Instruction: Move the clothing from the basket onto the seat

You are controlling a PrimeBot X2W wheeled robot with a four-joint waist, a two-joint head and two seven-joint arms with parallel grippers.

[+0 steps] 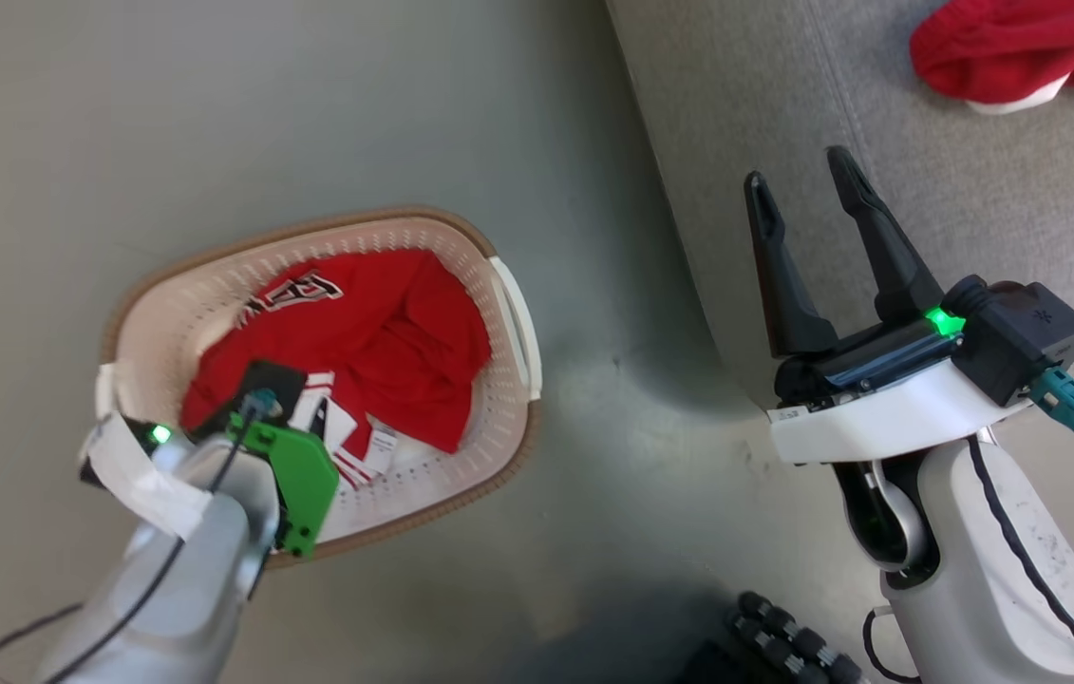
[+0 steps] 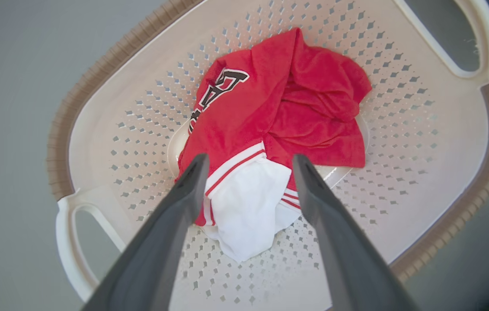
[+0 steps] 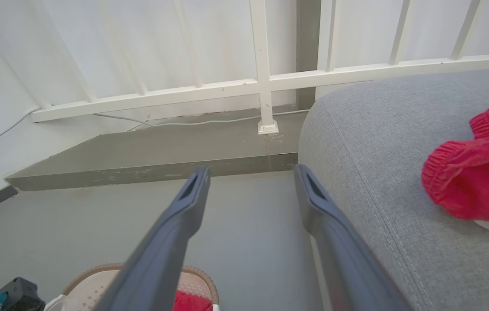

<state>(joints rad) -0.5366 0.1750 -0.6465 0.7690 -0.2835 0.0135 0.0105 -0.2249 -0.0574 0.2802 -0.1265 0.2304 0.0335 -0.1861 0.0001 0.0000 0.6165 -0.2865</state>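
The cream perforated basket point(image 1: 508, 313) with a brown rim stands on the floor at centre left. In it lies a crumpled red garment point(image 1: 375, 332) with white trim and dark lettering point(image 2: 270, 112). My left gripper point(image 2: 248, 162) hangs open just above the garment's white striped hem, fingers either side of it, not touching. A second red garment point(image 1: 1011, 47) rests on the grey seat point(image 1: 973, 199) at top right point(image 3: 477, 177). My right gripper point(image 1: 807, 176) is open and empty over the seat's left edge point(image 3: 250, 170).
The grey floor point(image 1: 214, 114) surrounds the basket. A white railing point(image 3: 266, 82) and a low grey step point(image 3: 162, 155) lie beyond the seat. A dark ribbed part of my base point(image 1: 783, 646) shows at the bottom edge.
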